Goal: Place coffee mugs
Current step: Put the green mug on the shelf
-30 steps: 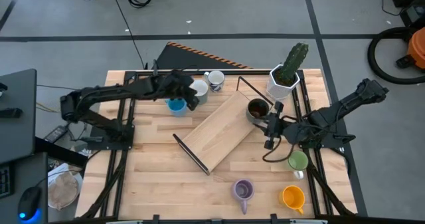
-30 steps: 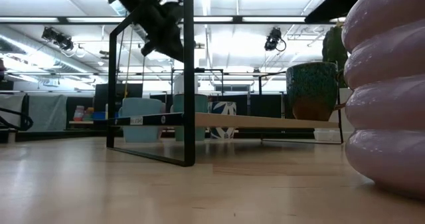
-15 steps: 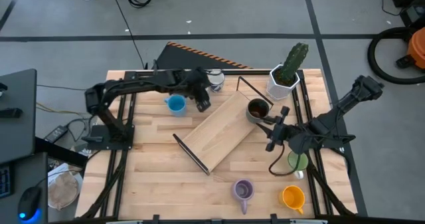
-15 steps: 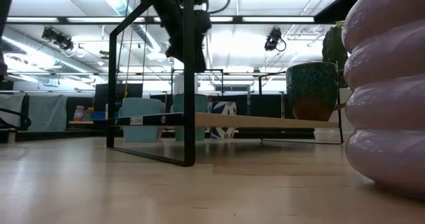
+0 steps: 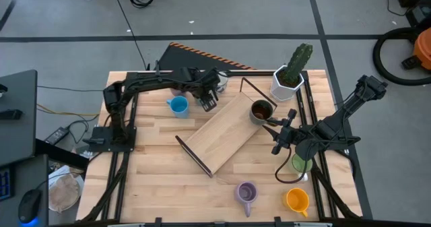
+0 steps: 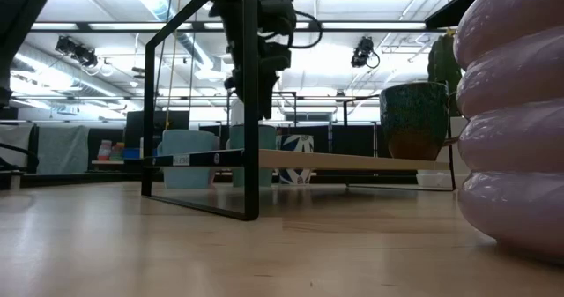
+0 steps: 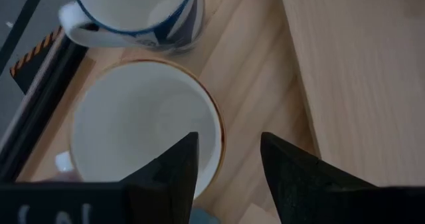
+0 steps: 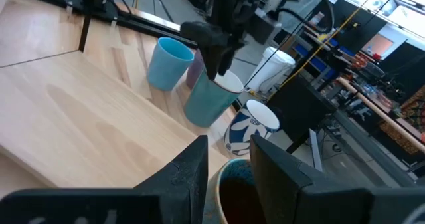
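Note:
My left gripper (image 5: 207,100) hangs open just above a pale blue-green mug with a white inside (image 8: 209,99), one finger over its mouth (image 7: 143,141) and one outside. That mug stands on the table by the wooden board's far edge. Beside it stand a blue mug (image 5: 178,106) and a white mug with a blue pattern (image 7: 133,11). My right gripper (image 5: 276,127) hovers open over the dark brown mug (image 5: 261,110) at the board's far right end. Green (image 5: 302,163), purple (image 5: 246,192) and orange (image 5: 296,200) mugs stand at the near right.
The slanted wooden board (image 5: 222,133) lies in a black wire rack mid-table. A white angular pot with a cactus (image 5: 288,79) stands at the far right, close to the brown mug. Black frame rails run along both table sides.
My left gripper has gone toward the table's right edge, from beside the blue mug to above the pale blue-green mug, with the arm stretching out behind it. The mugs have stayed where they were.

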